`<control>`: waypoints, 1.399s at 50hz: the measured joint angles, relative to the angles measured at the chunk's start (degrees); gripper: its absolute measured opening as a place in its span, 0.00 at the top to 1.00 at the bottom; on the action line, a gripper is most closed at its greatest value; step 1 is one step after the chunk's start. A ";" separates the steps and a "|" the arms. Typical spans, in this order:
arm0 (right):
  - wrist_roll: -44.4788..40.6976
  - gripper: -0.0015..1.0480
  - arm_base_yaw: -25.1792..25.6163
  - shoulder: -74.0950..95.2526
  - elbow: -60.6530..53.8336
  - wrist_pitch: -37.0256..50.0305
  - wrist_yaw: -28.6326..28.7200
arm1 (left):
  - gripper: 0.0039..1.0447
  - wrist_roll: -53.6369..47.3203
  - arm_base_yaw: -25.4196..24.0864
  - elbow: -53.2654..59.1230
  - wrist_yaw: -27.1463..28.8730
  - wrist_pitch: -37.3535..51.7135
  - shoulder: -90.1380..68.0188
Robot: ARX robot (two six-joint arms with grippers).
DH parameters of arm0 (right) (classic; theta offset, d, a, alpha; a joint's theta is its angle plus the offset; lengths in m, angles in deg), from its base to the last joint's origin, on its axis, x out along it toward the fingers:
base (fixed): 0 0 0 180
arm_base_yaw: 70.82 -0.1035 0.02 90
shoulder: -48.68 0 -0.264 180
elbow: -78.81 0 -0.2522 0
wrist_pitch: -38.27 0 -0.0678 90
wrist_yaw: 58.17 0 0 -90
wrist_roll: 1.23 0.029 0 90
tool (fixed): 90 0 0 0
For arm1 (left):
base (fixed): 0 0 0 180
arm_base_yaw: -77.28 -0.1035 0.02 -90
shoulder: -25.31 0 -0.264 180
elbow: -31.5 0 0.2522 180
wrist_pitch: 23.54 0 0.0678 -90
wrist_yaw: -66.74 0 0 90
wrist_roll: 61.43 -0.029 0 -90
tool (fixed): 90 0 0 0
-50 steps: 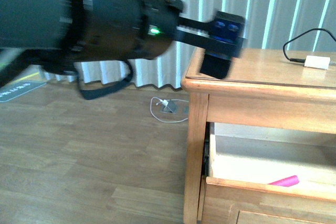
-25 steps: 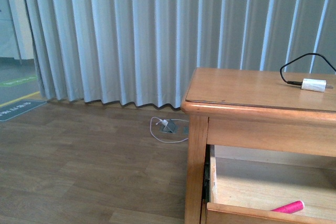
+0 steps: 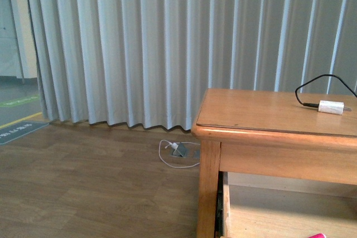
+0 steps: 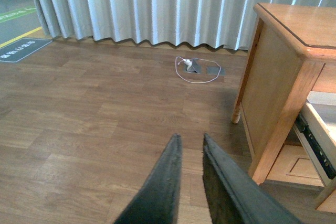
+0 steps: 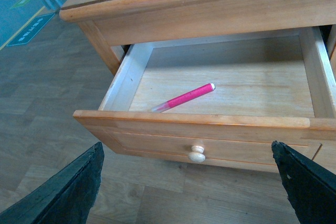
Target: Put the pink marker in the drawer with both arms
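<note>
The drawer stood pulled out, and the marker lay slantwise on its floor, nearer the front edge than the back. It looked light, stiff and smooth, apt to roll, best pinched across mid-barrel. The right gripper gaped wide and empty before the knob; the left gripper hung nearly closed, holding nothing.

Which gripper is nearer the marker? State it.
Right. The right gripper hangs open before the drawer holding the marker; the left gripper points at bare floor beside the table.

front view faces curtain, right wrist looks down into drawer, both share it
</note>
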 joint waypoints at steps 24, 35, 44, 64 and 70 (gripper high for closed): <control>0.00 0.08 0.00 0.00 0.00 0.00 0.00 | 0.96 -0.20 -11.89 5.16 -11.52 -3.67 8.94; 0.00 0.08 0.00 0.00 0.00 0.00 0.00 | 0.96 -0.20 -12.00 6.93 -11.58 -11.58 17.09; 0.00 0.08 0.00 0.00 0.02 0.00 0.02 | 0.96 -0.24 -12.00 6.99 -11.58 -13.31 21.42; -5.14 0.08 -0.44 -0.04 -0.46 2.19 -3.26 | 0.52 -0.22 -12.00 6.99 -11.58 -13.33 21.53; -17.94 0.08 -0.20 7.61 0.17 -1.70 -4.11 | 0.25 -0.22 -12.00 6.99 -11.58 -13.33 21.53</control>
